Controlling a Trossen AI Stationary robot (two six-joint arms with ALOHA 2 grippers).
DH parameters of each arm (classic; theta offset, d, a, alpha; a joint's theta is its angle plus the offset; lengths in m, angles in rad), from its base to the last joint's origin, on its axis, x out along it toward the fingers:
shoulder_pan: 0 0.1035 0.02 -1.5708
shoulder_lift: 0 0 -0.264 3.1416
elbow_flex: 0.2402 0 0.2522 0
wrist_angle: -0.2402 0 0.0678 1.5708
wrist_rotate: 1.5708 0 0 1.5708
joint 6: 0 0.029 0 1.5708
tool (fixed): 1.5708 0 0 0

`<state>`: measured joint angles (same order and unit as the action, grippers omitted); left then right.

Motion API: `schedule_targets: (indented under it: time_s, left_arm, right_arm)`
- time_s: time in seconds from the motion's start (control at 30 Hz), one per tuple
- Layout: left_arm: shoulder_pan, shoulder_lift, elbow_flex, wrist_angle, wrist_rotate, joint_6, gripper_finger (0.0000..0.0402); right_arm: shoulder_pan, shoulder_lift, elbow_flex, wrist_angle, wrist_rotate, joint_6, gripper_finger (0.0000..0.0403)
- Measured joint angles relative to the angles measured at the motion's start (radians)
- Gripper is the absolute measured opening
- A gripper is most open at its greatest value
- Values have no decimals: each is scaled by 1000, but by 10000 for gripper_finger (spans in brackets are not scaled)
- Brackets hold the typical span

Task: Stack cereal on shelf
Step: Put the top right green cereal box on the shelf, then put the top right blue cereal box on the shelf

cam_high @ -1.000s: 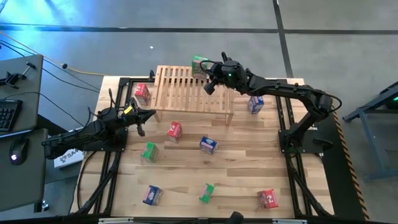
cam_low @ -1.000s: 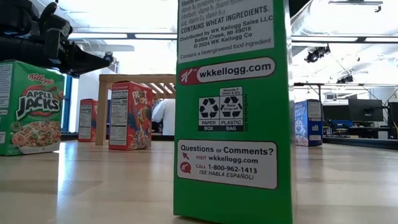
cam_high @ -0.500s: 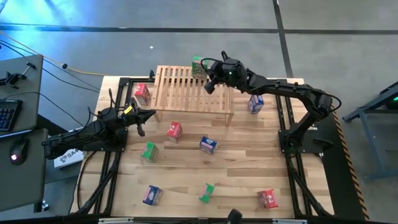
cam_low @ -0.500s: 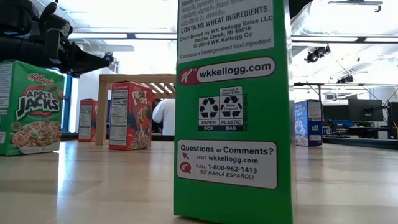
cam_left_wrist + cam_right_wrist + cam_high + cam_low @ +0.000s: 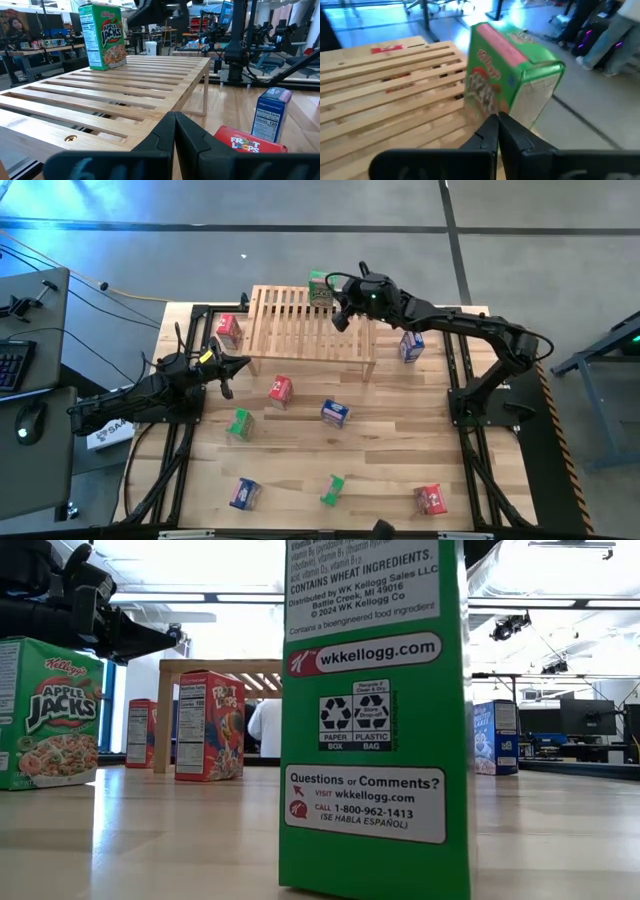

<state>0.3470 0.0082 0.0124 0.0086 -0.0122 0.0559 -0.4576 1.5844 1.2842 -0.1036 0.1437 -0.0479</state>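
Observation:
A green cereal box stands upright near the middle of the far edge of the light-wood slatted shelf. My right gripper is shut, its fingertips level with the box's lower part on the side toward the table's right. My left gripper is shut and hangs still near the shelf's left front leg, holding nothing. Several more red, green and blue boxes stand on the tabletop. My right gripper's shut fingertips stand right in front of the green box's lower corner, coming slanting down from the table's right. I cannot tell whether they touch it. The box stands on its base on the shelf's slats.
On the table stand red boxes, blue boxes and green boxes. The near green one fills much of the low view.
My right gripper has drawn back a little toward the table's right edge, away from the green box, staying shut. The box remains upright near the middle of the shelf's far edge.

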Motion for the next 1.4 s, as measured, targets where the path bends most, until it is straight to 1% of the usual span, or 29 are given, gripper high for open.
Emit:
schedule_targets:
  time_s: [0.03, 0.1, 0.2, 0.27, 0.33, 0.4, 0.5, 0.6, 0.73, 0.87, 1.03, 1.23, 1.4]
  left_arm:
    - [0, 0, 0, 0, 0, 0, 0]
    - [0, 0, 0, 0, 0, 0, 0]
    - [0, 0, 0, 0, 0, 0, 0]
    - [0, 0, 0, 0, 0, 0, 0]
    - [0, 0, 0, 0, 0, 0, 0]
    - [0, 0, 0, 0, 0, 0, 0]
    - [0, 0, 0, 0, 0, 0, 0]
    - [0, 0, 0, 0, 0, 0, 0]
    - [0, 0, 0, 0, 0, 0, 0]
    - [0, 0, 0, 0, 0, 0, 0]
    - [0, 0, 0, 0, 0, 0, 0]
    - [0, 0, 0, 0, 0, 0, 0]
    - [0, 0, 0, 0, 0, 0, 0]
  right_arm:
    - [0, -16, 16, -76, -21, 8, 3]
    - [9, -48, 65, -259, -23, 32, 13]
    - [41, -87, 161, -588, -1, 85, 47]
    - [65, -105, 214, -785, 29, 168, 80]
    - [84, -124, 240, -943, 61, 258, 118]
    - [90, -150, 233, -1064, 106, 342, 158]
    - [78, -194, 185, -1184, 127, 464, 212]
    - [57, -249, 109, -1194, 138, 578, 252]
    - [18, -298, -12, -1147, 137, 674, 279]
    - [-26, -308, -118, -1080, 140, 727, 282]
    - [-87, -307, -209, -1006, 178, 766, 282]
    - [-144, -307, -297, -857, 108, 752, 282]
    - [-180, -309, -340, -844, 122, 773, 282]
